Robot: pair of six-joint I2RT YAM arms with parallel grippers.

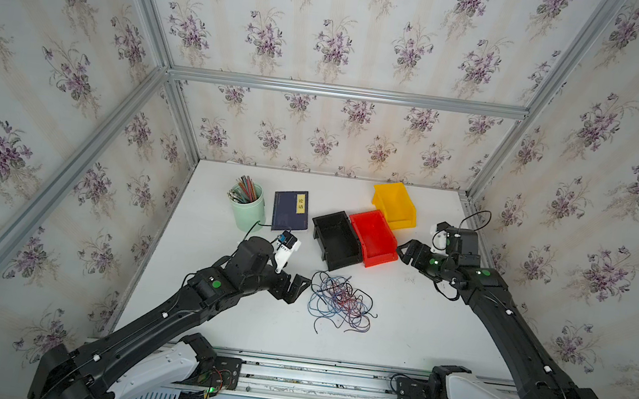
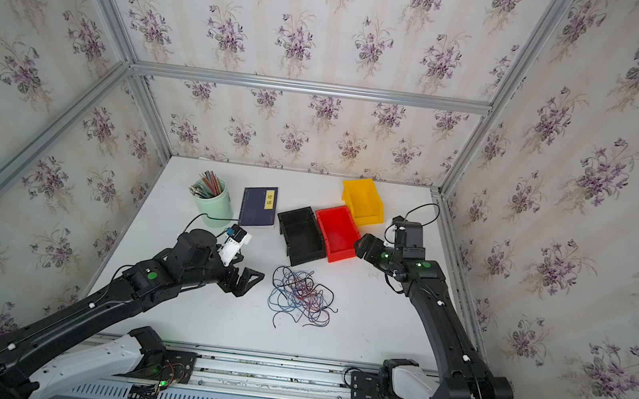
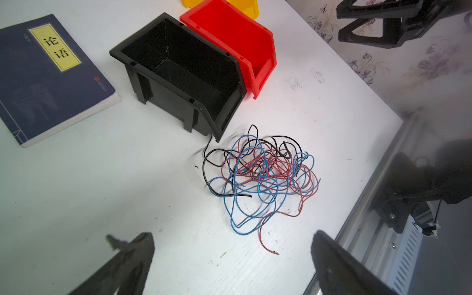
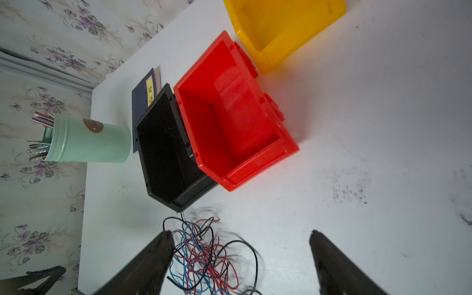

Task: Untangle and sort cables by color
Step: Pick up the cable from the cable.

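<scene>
Here, tangled cables (image 1: pixel 340 302) just beside left gripper (image 1: pixel 301 290), jaws wide, right gripper (image 1: pixel 403 254) farther off, wide too

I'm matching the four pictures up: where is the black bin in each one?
Top view: black bin mid-table, between book and red bin.
Top view: black bin in the same spot, just beyond the cables.
Left wrist: black bin between book and red bin, cables at its corner.
Right wrist: black bin against the red bin, cables by its corner.
Shared landmark: the red bin, alongside it in all four.
</scene>
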